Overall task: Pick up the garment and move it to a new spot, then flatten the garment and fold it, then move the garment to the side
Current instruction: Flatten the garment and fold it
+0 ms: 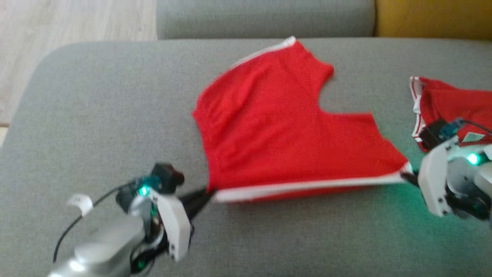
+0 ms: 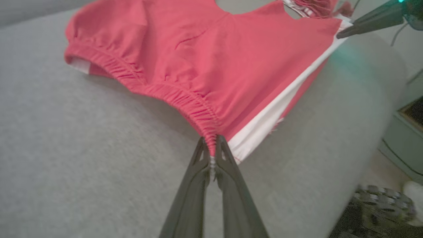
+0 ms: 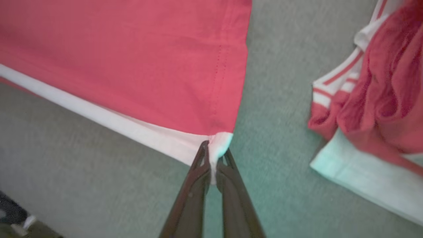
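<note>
Two tools stretch a pair of red shorts (image 1: pixel 276 127) across a grey sofa cushion (image 1: pixel 96 115), mid-flattening. The left tool (image 1: pixel 205 194) is clenched on the end of the gathered waistband (image 2: pixel 148 86), beside the white side stripe (image 1: pixel 307 186). The right tool (image 1: pixel 407 176) is clenched on the stripe's other end, at the leg hem corner. The near edge runs taut between them and appears slightly lifted, while the far leg lies flat on the cushion. A second red garment (image 1: pixel 453 104) sits crumpled just beside the right tool. Done well, this step likely calls for both arms to pull apart evenly and lower together, so the fabric lands smooth without slipping from either pinch or dragging into the neighbouring garment.
</note>
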Robot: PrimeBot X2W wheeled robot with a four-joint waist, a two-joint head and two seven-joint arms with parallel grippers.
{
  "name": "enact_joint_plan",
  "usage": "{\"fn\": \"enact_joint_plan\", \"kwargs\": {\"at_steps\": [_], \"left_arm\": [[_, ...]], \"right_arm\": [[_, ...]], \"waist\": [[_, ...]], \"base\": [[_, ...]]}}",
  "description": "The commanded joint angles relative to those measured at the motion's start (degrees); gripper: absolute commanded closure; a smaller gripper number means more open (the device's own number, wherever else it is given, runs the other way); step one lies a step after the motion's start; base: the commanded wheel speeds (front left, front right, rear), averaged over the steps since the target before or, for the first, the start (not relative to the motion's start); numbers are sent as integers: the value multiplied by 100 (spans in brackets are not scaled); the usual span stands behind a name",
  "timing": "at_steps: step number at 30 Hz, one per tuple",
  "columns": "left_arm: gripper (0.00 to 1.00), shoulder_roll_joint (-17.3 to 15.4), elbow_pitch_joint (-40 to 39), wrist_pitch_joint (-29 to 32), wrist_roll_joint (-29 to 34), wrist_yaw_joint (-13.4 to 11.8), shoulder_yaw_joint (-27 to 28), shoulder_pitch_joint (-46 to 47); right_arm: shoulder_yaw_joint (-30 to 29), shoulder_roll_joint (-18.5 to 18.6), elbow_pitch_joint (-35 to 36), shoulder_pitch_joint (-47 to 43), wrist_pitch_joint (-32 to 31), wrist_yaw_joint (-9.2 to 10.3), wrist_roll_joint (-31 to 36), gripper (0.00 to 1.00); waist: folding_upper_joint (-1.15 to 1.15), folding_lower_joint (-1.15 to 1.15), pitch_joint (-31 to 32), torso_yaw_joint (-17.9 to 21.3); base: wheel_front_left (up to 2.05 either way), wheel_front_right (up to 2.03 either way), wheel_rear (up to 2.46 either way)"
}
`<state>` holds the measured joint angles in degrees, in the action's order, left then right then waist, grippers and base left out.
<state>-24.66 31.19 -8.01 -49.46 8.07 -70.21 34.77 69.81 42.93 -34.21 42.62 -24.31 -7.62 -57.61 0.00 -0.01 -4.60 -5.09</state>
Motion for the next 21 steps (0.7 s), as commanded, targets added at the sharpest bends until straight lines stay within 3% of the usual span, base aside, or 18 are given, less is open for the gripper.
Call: {"fn": "enact_joint_plan", "kwargs": {"at_steps": [1,9,14,21], "left_arm": [[100,-524,-227,127,-172,-59,171,33],[100,-1328,-1764,802,-704,-124,0,-575],[100,-1549,-2372,992,-689,-351,-13,-663],[100,-1563,-2710,915,-623,-614,248,-358]], "right_arm": [[10,585,41,-164,-254,13,-178,100],[118,1262,664,-591,-1213,13,-813,100],[-54,1570,1038,-557,-1450,13,-950,100],[-710,1370,937,-117,-1277,13,-851,100]], "waist": [[0,1,155,4],[0,1,461,-5],[0,1,479,-54],[0,1,278,-274]], "base": [[0,0,0],[0,0,0],[0,0,0],[0,0,0]]}}
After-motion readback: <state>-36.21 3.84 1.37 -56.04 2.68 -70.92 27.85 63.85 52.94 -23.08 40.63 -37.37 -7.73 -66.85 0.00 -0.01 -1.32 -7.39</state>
